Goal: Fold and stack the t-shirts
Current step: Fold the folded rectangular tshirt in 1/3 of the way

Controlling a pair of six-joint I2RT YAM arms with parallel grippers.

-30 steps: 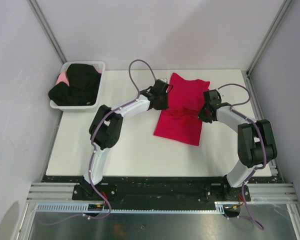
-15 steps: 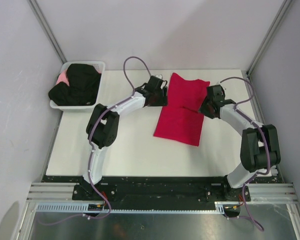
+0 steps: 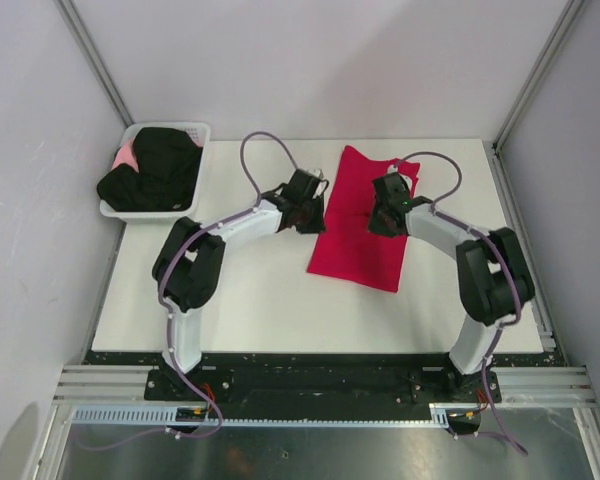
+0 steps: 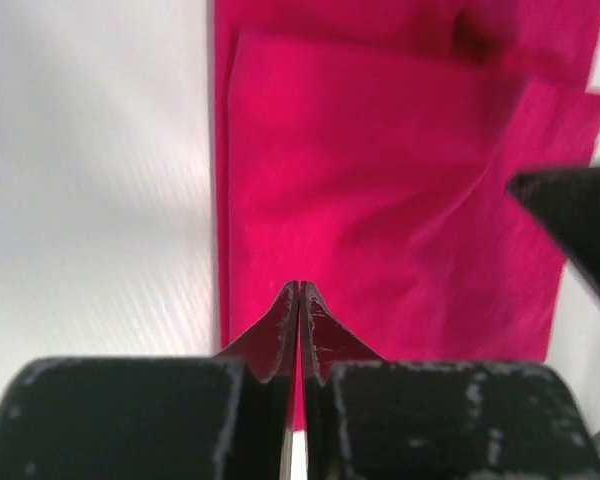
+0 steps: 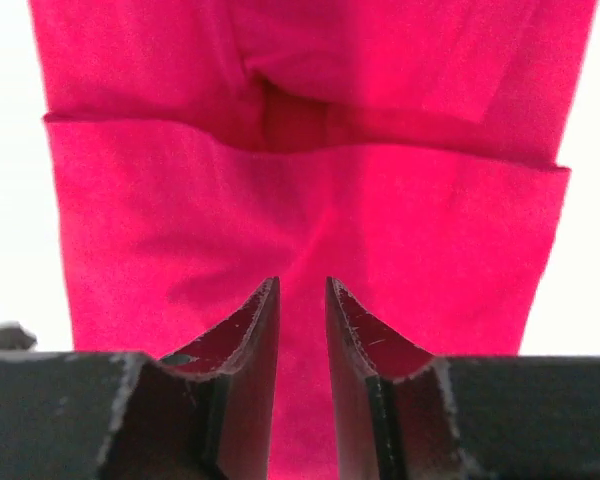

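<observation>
White tabletop (image 3: 250, 300) spreads beneath both grippers. On it the red t-shirt (image 3: 358, 245) lies folded into a long panel, under the right gripper (image 3: 385, 218) and just ahead of the left gripper (image 4: 299, 292). We lose part of its far end behind the right wrist. Well off to the left gripper's left, the white basket (image 3: 150, 213) holds the black t-shirts (image 3: 158, 168) in one heap, so we cannot count them. A scrap of pink (image 3: 126, 156) shows at their edge. The left gripper's fingers are pressed together, and we cannot tell whether they nip the shirt's edge. The right gripper's fingers (image 5: 255, 320) stand narrowly apart over the cloth.
</observation>
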